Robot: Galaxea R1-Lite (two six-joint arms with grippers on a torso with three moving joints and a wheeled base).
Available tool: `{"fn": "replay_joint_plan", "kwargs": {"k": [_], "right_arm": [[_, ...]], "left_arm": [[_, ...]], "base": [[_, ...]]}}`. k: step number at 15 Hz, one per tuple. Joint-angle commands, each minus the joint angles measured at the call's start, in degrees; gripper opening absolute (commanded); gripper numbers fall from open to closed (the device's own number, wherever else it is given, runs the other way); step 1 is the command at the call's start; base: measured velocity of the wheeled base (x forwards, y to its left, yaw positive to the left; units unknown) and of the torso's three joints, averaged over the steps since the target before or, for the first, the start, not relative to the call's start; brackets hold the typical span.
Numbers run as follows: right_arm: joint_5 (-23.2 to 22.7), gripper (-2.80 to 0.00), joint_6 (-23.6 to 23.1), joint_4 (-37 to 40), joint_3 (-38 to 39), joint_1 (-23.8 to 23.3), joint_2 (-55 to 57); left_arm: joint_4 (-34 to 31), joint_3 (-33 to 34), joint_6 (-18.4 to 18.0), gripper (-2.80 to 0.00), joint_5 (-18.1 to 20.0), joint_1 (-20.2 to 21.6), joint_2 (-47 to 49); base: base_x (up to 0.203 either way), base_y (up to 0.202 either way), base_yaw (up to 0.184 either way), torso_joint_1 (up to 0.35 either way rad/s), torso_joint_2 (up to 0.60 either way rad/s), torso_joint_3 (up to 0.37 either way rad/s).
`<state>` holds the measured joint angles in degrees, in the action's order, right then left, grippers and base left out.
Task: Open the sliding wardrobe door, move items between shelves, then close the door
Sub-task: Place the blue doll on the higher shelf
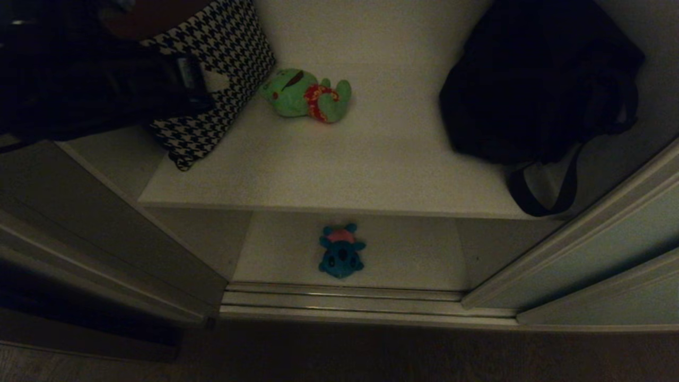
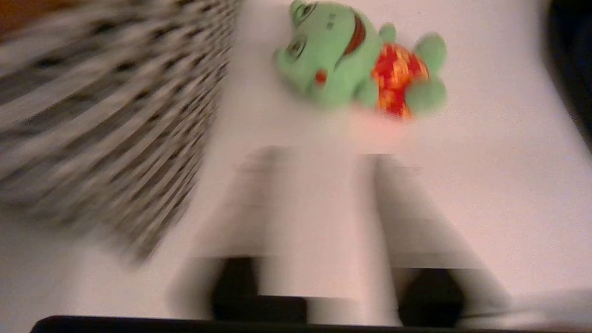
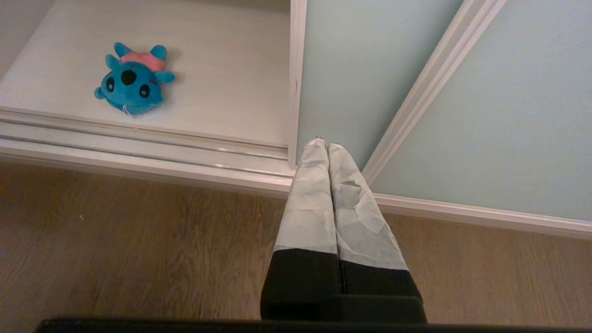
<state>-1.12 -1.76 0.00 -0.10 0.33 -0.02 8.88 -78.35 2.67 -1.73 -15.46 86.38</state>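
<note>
The sliding wardrobe door (image 1: pixel 610 233) stands pushed aside to the right, and the shelves are in sight. On the upper shelf (image 1: pixel 371 170) lies the green toy (image 1: pixel 307 95) with its red patch, beside the houndstooth cushion. The blue toy (image 1: pixel 341 252) with the pink top lies on the lower shelf (image 1: pixel 414 254) near the track. My left gripper (image 2: pixel 323 157) hovers over the upper shelf a little short of the green toy (image 2: pixel 356 60), blurred, jaws apart and empty. My right gripper (image 3: pixel 323 144) hangs shut over the floor by the door (image 3: pixel 370 69), right of the blue toy (image 3: pixel 132 81).
A houndstooth cushion (image 1: pixel 223 63) leans at the upper shelf's left, partly behind my dark left arm (image 1: pixel 95 85). A black strapped bag (image 1: pixel 536 79) fills the shelf's right side. The metal floor track (image 1: pixel 345 302) runs along the front, with wooden floor (image 3: pixel 138 254) before it.
</note>
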Motion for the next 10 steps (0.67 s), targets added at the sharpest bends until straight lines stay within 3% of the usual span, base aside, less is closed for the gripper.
{"fn": "replay_joint_plan", "kwargs": {"k": [1,5,10], "right_arm": [[0.0,-2.80,0.0,0.0,0.0,0.0,-0.2],[0.0,-2.80,0.0,0.0,0.0,0.0,-0.2],[-0.1,-2.80,0.0,0.0,0.0,0.0,-0.2]], "left_arm": [[-0.3,8.9,-0.5,-2.80,-0.4,0.2,-15.2],[-8.3,30.4,-1.4,-2.80,-0.3,5.3,-41.0],[-19.9,53.4,-2.0,-2.80,4.1,14.0,-69.5]], "base": [[0.000,0.000,0.000,0.000,0.00,0.000],[0.000,0.000,0.000,0.000,0.00,0.000],[0.000,0.000,0.000,0.000,0.00,0.000]]}}
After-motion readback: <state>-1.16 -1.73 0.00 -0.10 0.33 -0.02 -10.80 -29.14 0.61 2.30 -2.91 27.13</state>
